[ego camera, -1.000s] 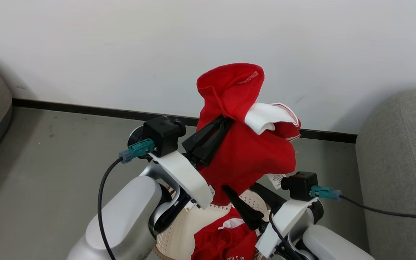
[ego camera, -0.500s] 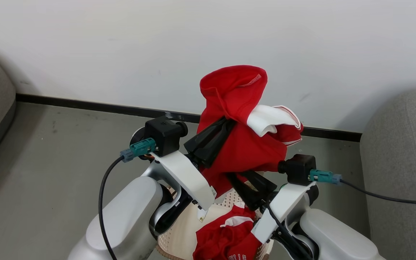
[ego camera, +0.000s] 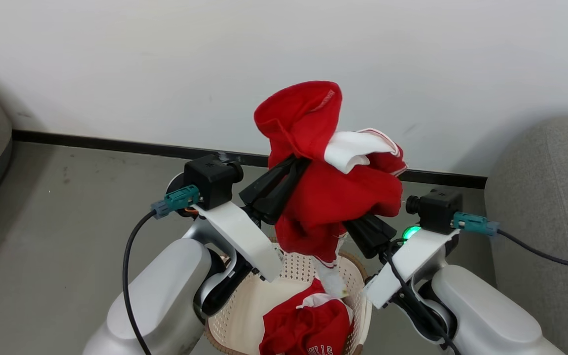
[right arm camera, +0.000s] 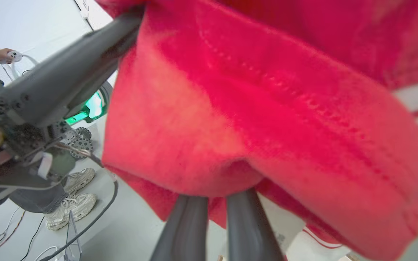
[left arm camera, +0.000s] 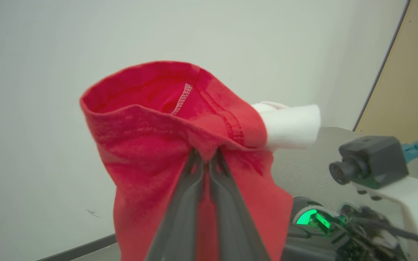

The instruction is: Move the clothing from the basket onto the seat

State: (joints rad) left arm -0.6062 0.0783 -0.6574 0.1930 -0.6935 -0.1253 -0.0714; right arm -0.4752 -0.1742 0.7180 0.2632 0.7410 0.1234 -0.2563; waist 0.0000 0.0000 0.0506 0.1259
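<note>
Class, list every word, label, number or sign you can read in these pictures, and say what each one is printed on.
"LLS": the end of a longer word on the garment in the basket, cut off by the head view's bottom edge; the earlier letters are unclear.
White label hanging from the lifted garment: any print is too blurred to read.
No other text is legible.
</note>
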